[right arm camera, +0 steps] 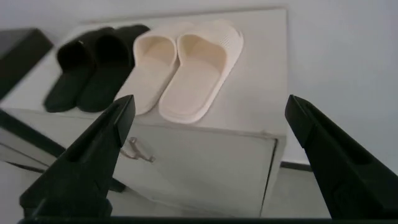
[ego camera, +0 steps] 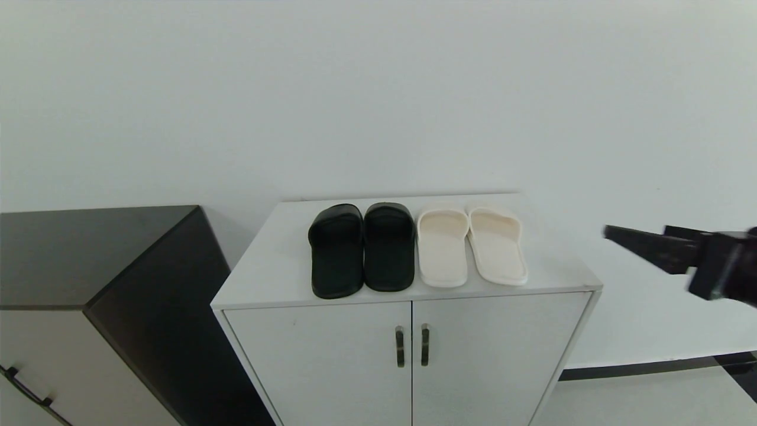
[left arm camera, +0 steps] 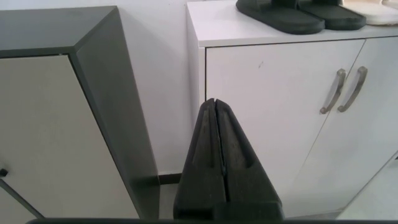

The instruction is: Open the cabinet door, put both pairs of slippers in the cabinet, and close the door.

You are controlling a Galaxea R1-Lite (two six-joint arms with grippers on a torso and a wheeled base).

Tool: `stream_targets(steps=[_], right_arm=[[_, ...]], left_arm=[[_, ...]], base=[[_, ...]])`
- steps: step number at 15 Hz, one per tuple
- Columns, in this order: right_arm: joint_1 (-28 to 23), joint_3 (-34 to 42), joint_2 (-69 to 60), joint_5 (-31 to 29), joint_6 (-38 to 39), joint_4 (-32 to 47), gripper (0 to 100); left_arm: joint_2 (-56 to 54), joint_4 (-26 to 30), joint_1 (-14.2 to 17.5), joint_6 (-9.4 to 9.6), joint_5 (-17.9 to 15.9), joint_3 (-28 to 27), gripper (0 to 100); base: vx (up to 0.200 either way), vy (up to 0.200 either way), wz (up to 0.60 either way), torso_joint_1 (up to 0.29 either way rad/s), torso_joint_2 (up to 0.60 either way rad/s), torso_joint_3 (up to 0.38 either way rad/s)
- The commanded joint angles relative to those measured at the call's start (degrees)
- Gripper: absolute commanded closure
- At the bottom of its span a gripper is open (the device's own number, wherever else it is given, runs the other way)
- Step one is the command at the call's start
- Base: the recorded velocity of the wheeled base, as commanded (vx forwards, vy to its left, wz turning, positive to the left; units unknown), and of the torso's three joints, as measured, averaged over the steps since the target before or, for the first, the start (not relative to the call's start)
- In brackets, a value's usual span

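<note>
Atop white cabinet point(ego camera: 266, 260), two black slippers point(ego camera: 337, 248), two cream slippers point(ego camera: 443, 248), two closed doors point(ego camera: 319, 361), left fingers point(left arm camera: 205, 155) together, right fingers point(right arm camera: 93, 168) spread

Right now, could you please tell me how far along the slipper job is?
Nothing looks done: both cabinet doors are shut, and the black slippers and cream slippers sit on top. In hand: the right end effector is open, beside the cabinet; the left end effector is shut, low before it. Remaining: opening, loading both pairs, closing.
</note>
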Motion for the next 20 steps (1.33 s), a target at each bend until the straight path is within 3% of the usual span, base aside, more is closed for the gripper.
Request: stream_targets(steps=[1, 5, 10, 20], right_arm=[[5.6, -9.9, 15.1, -5.5, 1.4, -0.5, 0], [9.5, -20.0, 27.0, -13.7, 2.1, -0.3, 0], [9.7, -32.2, 41.9, -21.8, 2.1, -0.6, 0], [6.6, -41.3, 53.3, -21.9, 2.2, -1.1, 0]], left_arm=[[0.0, 0.0, 0.0, -0.01, 0.0, 0.0, 100], [0.0, 0.0, 0.0, -0.01, 0.0, 0.0, 100], [0.0, 0.0, 0.0, -0.09, 0.0, 0.0, 100], [0.0, 0.0, 0.0, -0.09, 0.0, 0.0, 100]], base=[[0.000, 0.000, 0.00, 0.000, 0.00, 0.000], [0.000, 0.000, 0.00, 0.000, 0.00, 0.000], [0.000, 0.000, 0.00, 0.000, 0.00, 0.000], [0.000, 0.000, 0.00, 0.000, 0.00, 0.000]])
